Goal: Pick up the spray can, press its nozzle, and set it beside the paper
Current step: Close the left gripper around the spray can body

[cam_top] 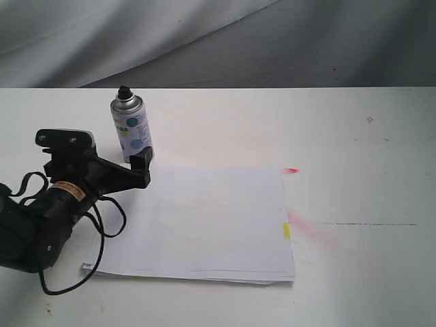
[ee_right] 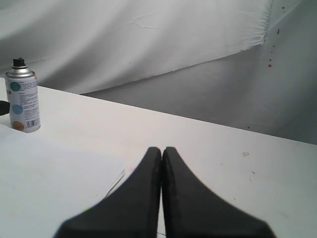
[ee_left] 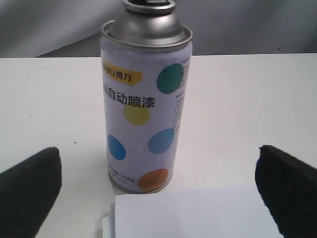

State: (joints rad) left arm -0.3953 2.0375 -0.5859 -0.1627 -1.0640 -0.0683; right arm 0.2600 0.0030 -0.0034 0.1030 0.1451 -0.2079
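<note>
The spray can stands upright on the worktop, just beyond the far left corner of the paper, with its black nozzle on top. The left hand sits low at that same corner. Its fingers are spread wide either side of the can, seemingly not touching it, though the outside view makes one fingertip's gap hard to judge. The right hand has its fingers pressed together, held high, well away from the paper.
</note>
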